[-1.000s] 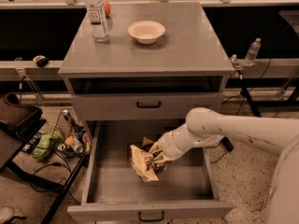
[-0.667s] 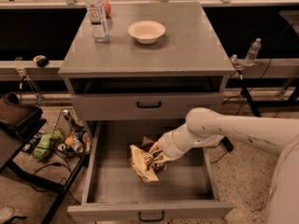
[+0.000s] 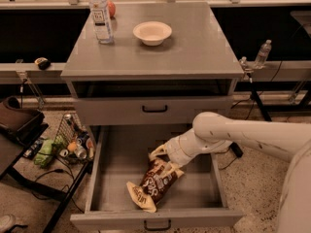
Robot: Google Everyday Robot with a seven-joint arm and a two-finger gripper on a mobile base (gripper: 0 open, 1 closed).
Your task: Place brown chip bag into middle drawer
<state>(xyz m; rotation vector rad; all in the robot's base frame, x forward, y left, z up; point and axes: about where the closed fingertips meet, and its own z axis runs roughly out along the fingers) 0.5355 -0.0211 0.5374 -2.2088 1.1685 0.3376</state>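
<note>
Brown chip bag (image 3: 153, 185) flat in open middle drawer (image 3: 116, 164), long axis diagonal front-left to rear-right, rear-right end between open gripper (image 3: 165, 162) fingers.

Speckled floor (image 3: 252, 178), grey cabinet (image 3: 194, 52)

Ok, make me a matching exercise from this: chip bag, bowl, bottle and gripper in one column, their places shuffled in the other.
1 brown chip bag
2 white bowl
3 water bottle
4 gripper

A cabinet top, left side
B lying in the open middle drawer
C cabinet top, near the middle
D inside the drawer opening, at the bag's upper end

Pairs: 1-B, 2-C, 3-A, 4-D
</note>
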